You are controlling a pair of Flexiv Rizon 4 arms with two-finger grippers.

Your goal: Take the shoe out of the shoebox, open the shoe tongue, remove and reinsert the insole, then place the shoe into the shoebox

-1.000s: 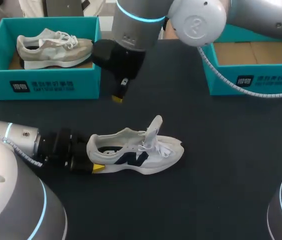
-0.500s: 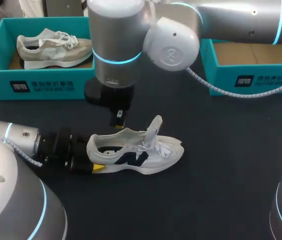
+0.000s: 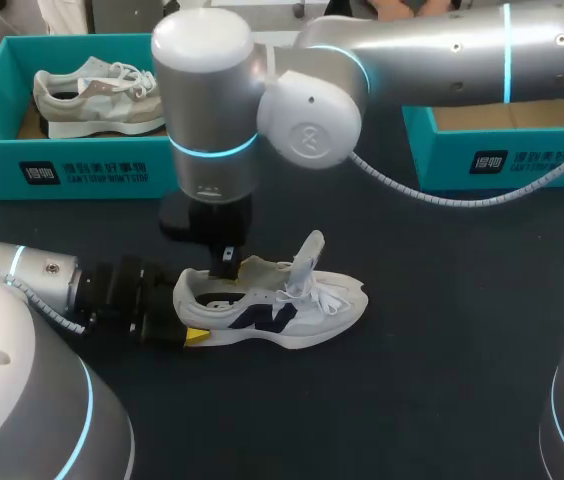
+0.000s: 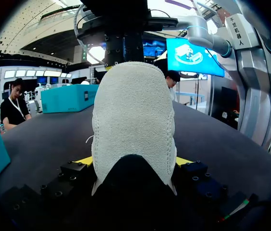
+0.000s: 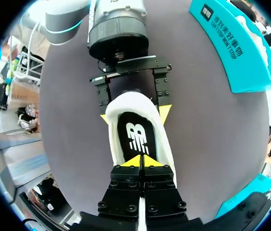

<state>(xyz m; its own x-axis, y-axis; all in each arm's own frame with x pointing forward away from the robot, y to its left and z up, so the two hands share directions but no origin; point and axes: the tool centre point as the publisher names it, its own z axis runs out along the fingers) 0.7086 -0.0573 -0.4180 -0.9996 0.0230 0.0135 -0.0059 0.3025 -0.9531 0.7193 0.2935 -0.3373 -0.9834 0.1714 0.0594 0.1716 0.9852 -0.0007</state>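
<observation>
Right in the middle of the dark bench (image 3: 442,330) lies the white sneaker (image 3: 292,315). It's upright on its sole, out of any box, toe towards the robot's right. The tongue (image 3: 310,255) is pulled up and stands tall above the loose laces (image 3: 327,295).

The left end effector (image 4: 134,163) reaches in low along the bench and clamps the shoe's heel (image 4: 133,110). One yellow tip presses on each side of the pale suede heel cup, so that's a firm grip on the sneaker from behind.

Now the right arm: it comes in from the right, crosses past the middle and hangs straight down over the shoe's mouth. The right end effector (image 5: 141,161) has its two yellow tips pressed together, closed, with nothing showing between them. They sit directly over the dark insole (image 5: 136,137), which lies flat inside the shoe with its white logo showing. Whether the tips actually touch the insole, I can't tell from here.

At the back of the bench, on the robot's left, there's the left-hand shoebox (image 3: 82,170), teal, with a beige sneaker (image 3: 102,95) lying in it. On the far right is the right-hand shoebox (image 3: 502,160), also teal, with its brown cardboard floor in view, partly hidden behind the right arm. Both boxes stand well apart from the white sneaker.
</observation>
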